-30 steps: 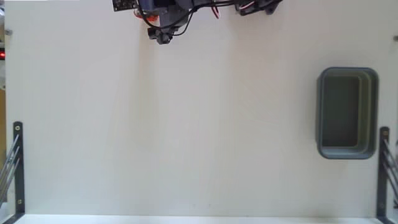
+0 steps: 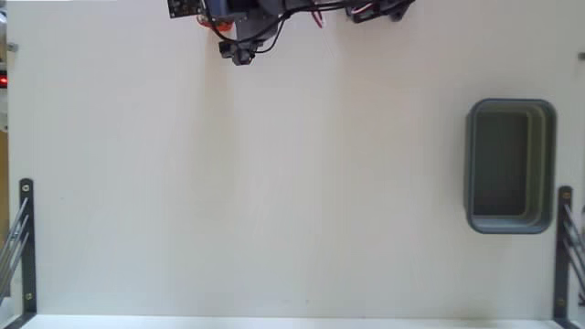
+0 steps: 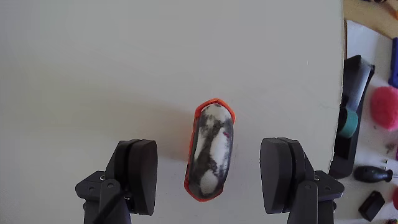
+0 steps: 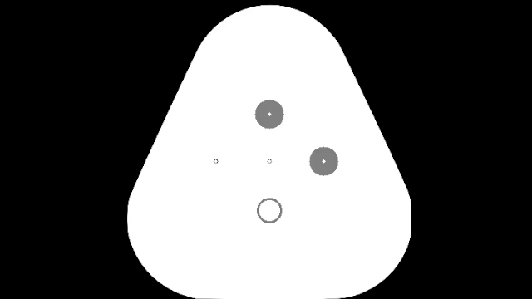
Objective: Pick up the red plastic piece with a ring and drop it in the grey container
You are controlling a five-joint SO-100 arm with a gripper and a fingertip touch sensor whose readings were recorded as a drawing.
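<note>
In the wrist view the red plastic piece with a ring (image 3: pixel 211 149), a red-rimmed oblong with a pale, grey-mottled face, lies on the white table. My gripper (image 3: pixel 210 177) is open around it. One black finger (image 3: pixel 137 168) stands to its left and the other (image 3: pixel 283 174) to its right, both apart from it. In the fixed view only part of the arm (image 2: pixel 240 37) shows at the top edge, and the red piece is partly hidden there. The grey container (image 2: pixel 551 164) sits far off at the right side of the table, its inside dark and empty.
Black metal brackets stand at the table's left (image 2: pixel 26 238) and right (image 2: pixel 564 247) edges in the fixed view. In the wrist view the table edge (image 3: pixel 343 93) runs down the right, with a black holder (image 3: pixel 354 112) and a pink ball (image 3: pixel 385 106) beyond it.
The arm has barely moved in the fixed view. The grey container has not moved.
</note>
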